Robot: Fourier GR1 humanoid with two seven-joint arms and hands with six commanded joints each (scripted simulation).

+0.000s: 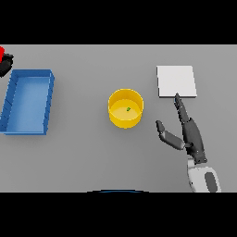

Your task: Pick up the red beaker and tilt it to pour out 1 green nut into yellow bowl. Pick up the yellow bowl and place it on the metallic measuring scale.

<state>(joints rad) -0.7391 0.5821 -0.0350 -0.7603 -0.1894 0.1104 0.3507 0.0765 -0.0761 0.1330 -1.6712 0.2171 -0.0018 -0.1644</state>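
Observation:
The yellow bowl (125, 108) stands upright at the table's middle with one small green nut (128, 109) inside it. To its right, farther back, lies the flat pale square measuring scale (176, 81). My right hand (190, 132) is open to the right of the bowl and apart from it; its straight fingers point toward the scale's front edge and its thumb sticks out toward the bowl. At the far left edge a bit of the red beaker (2, 52) shows, with my dark left hand (6, 65) against it, mostly cut off by the frame.
A blue rectangular tray (28, 102) lies at the left side of the table, just in front of the beaker and the left hand.

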